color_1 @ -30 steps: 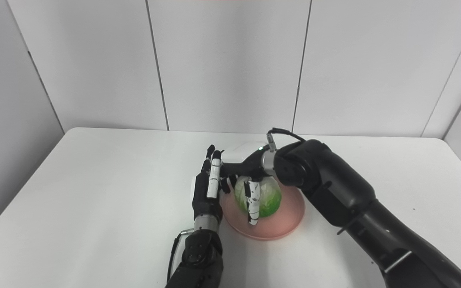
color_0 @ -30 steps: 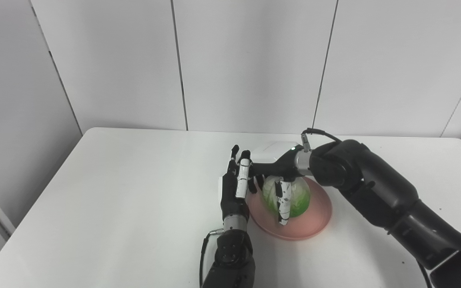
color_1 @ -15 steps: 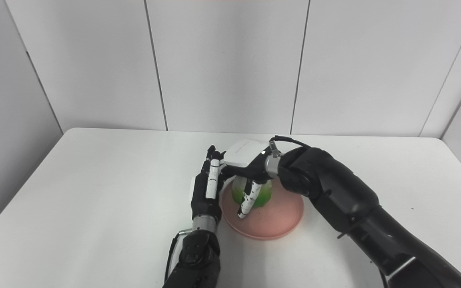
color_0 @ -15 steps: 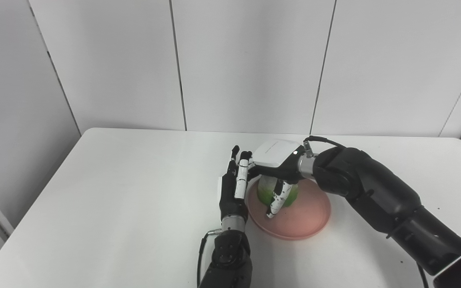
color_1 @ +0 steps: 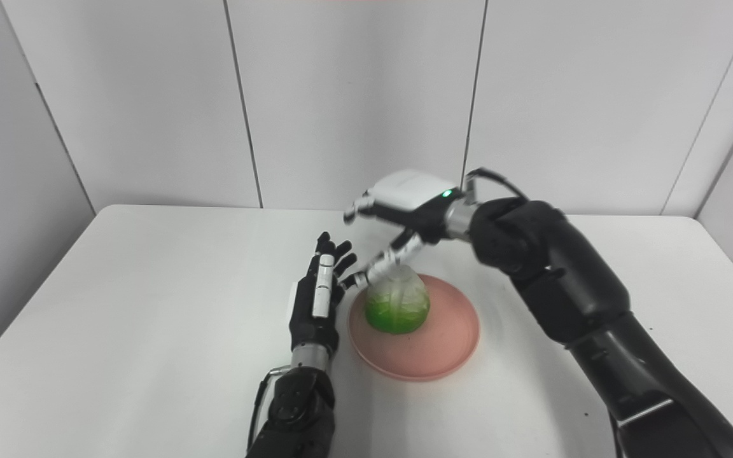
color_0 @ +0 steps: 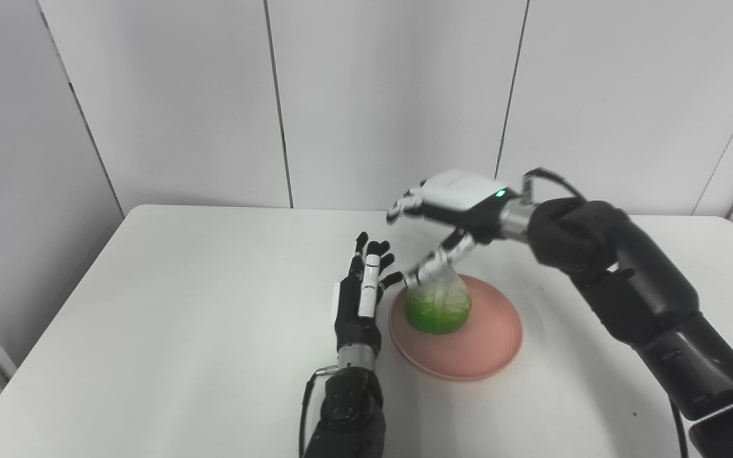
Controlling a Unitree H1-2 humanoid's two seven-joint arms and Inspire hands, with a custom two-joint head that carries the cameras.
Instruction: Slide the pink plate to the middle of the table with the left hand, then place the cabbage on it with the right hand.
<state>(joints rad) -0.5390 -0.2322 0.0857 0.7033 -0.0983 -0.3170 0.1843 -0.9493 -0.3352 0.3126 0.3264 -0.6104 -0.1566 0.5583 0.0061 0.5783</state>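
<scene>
The fingers (color_0: 404, 205) of the right hand (color_0: 455, 203) are spread and released, holding nothing, raised above the cabbage (color_0: 438, 303). Its thumb reaches down toward the pale top of the cabbage, though whether it touches cannot be told from either view. The right arm (color_0: 621, 286), black and bulky, comes in from the lower right corner and bends over the far side of the plate, a green light glowing at the wrist.

The cabbage sits on the pink plate (color_0: 487, 343), on the plate's left half, green at the base and whitish at the crown. The plate lies flat near the middle of the white table (color_0: 182, 318).

Just left of the plate, the left hand (color_0: 357, 299) stands with its fingers (color_0: 369, 261) open and pointing away from the robot, grasping nothing, its edge just beside the plate's rim. Its forearm (color_0: 341, 407) rises from the bottom edge of the picture.

Behind the table stands a wall of plain grey panels (color_0: 392, 95).
</scene>
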